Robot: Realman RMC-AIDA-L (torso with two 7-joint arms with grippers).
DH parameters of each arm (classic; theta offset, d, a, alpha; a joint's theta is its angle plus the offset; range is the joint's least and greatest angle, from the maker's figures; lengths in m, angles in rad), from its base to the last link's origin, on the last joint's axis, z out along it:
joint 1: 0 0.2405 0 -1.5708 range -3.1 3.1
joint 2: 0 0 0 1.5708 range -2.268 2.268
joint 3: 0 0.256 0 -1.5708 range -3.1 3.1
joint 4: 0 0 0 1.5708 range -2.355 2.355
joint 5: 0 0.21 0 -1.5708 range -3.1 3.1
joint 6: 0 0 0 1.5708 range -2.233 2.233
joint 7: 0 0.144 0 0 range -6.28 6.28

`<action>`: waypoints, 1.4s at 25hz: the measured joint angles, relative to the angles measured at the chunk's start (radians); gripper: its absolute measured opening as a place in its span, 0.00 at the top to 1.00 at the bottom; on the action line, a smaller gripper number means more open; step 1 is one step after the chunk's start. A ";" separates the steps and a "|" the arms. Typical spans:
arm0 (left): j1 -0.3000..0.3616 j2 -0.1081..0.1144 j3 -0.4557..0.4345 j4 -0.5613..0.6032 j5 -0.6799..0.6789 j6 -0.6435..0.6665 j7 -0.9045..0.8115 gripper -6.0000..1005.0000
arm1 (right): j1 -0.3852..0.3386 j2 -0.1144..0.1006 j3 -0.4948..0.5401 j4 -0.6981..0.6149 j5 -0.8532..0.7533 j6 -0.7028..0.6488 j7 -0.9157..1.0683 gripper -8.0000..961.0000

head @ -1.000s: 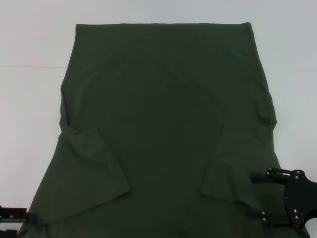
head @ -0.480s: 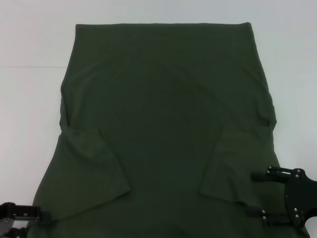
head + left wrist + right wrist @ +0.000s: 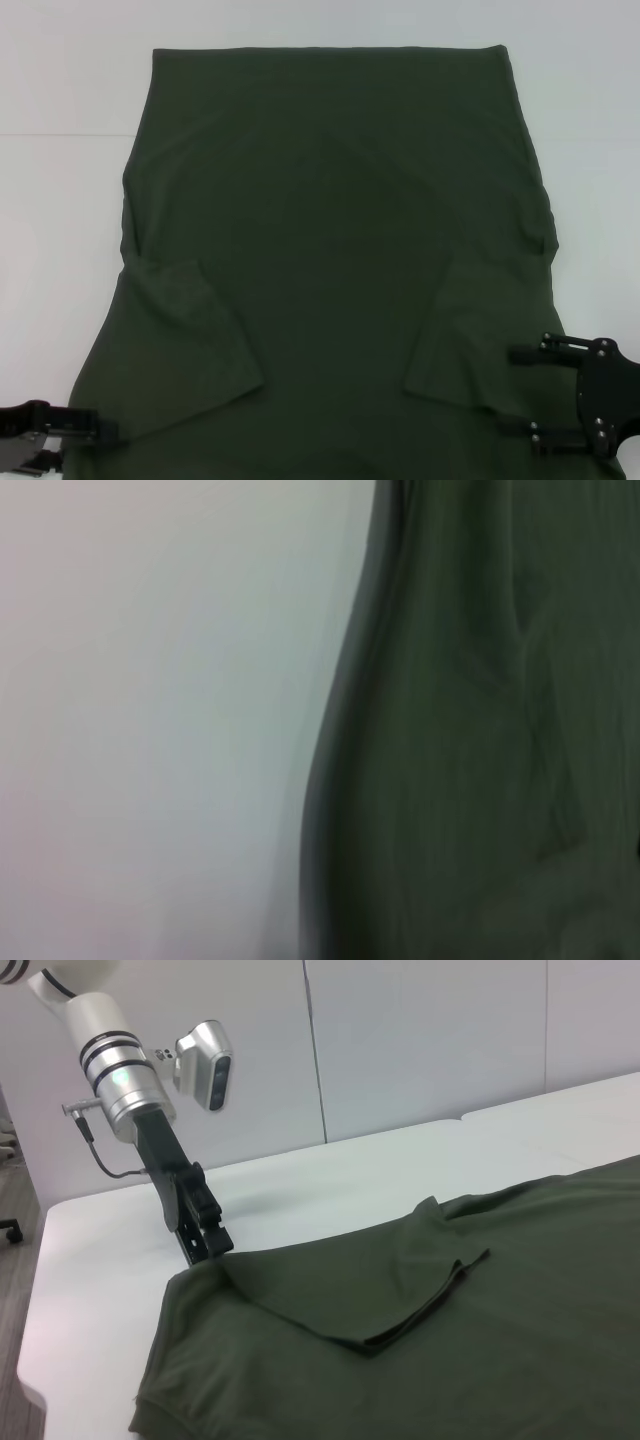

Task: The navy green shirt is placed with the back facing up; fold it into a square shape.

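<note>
A white table (image 3: 60, 200) fills the head view, and across most of it lies the dark green shirt (image 3: 340, 220), spread flat with a plain side up and both short sleeves folded in over the body; its straight hem runs along the far side, while the collar end nearest the robot is cut off by the lower frame edge. No lettering shows on the visible face. The left sleeve (image 3: 185, 335) lies as a flap near the shirt's left edge, and the right sleeve (image 3: 465, 340) mirrors it on the other side. The right claw (image 3: 520, 392) sits over the shirt's near right corner, its two black fingers spread apart one above the other with only cloth seen between them, gripping nothing; its wrist is cut off at the frame edge. The left claw (image 3: 205, 1240) meets the shirt's near left edge, low at the table, its tip at the cloth's corner; in the head view it is partly cut off, and whether its fingers have pinched the fabric cannot be told. The left wrist view is a blur of green cloth (image 3: 480, 730) beside pale table (image 3: 150, 700).
</note>
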 joint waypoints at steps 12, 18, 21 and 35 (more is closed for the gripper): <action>-0.016 -0.035 0.090 0.075 0.003 -0.032 -0.023 0.34 | 0.002 -0.003 0.069 -0.002 0.000 -0.046 0.005 0.11; -0.013 -0.033 0.082 0.093 -0.005 -0.030 -0.038 0.63 | -0.002 -0.004 0.076 -0.002 -0.001 -0.056 0.005 0.11; -0.012 -0.037 0.085 0.104 -0.009 -0.021 -0.043 0.76 | -0.002 -0.005 0.077 -0.006 -0.002 -0.057 0.017 0.11; 0.000 -0.032 0.074 0.115 -0.022 0.004 0.025 0.96 | 0.031 -0.091 0.076 -0.343 -0.101 -0.181 0.856 0.11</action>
